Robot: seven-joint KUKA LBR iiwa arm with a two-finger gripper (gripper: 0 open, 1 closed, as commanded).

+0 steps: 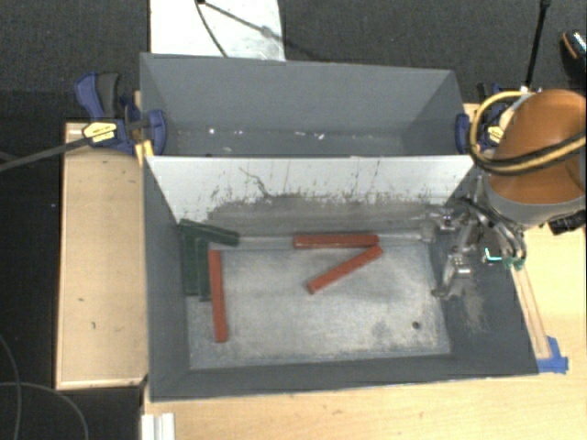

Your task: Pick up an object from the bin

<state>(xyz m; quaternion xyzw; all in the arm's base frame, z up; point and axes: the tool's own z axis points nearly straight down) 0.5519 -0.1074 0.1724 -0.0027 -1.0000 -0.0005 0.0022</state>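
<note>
My gripper (449, 278) hangs at the right side of the bin, close to the right wall, with its fingers pointing down and nothing seen between them. The nearest loose things are two red-brown sticks near the middle: one lies level along the back of the floor (336, 241), the other lies slanted just below it (344, 270). Both are well to the left of the gripper and apart from it.
At the left side a third red-brown stick (218, 296) lies upright along the floor next to dark green blocks (194, 257) in the back left corner. The arm with its orange cover and cables reaches in over the right rim.
</note>
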